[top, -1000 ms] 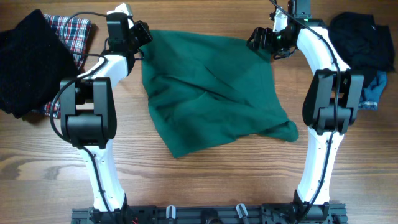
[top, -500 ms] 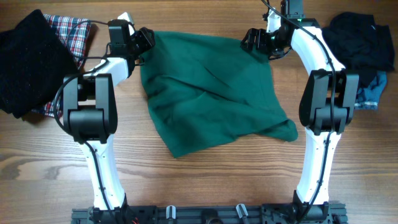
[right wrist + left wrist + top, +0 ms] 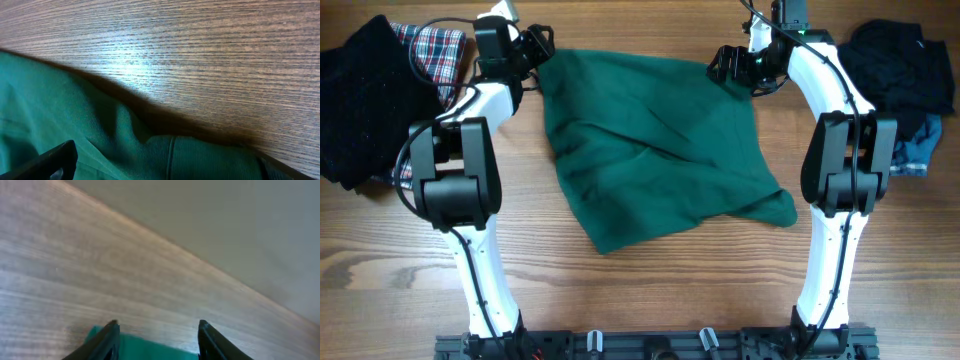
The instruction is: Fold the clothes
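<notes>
From overhead, the green cloth (image 3: 660, 150) lies rumpled mid-table, the left gripper (image 3: 535, 45) at its top-left corner, the right gripper (image 3: 725, 65) at the top-right — neither grip can be told. Dark clothes (image 3: 365, 100) sit far left.

Left wrist: fingers (image 3: 107, 340) spread, cloth edge (image 3: 145, 349) between them.

Right wrist: cloth (image 3: 75, 130) under the fingers (image 3: 52, 162) — grip unclear.

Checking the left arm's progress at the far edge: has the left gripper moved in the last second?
Yes. In the overhead view the left gripper has shifted toward the plaid shirt and the table's far edge, leaving the green cloth's corner roughly in place.
</notes>
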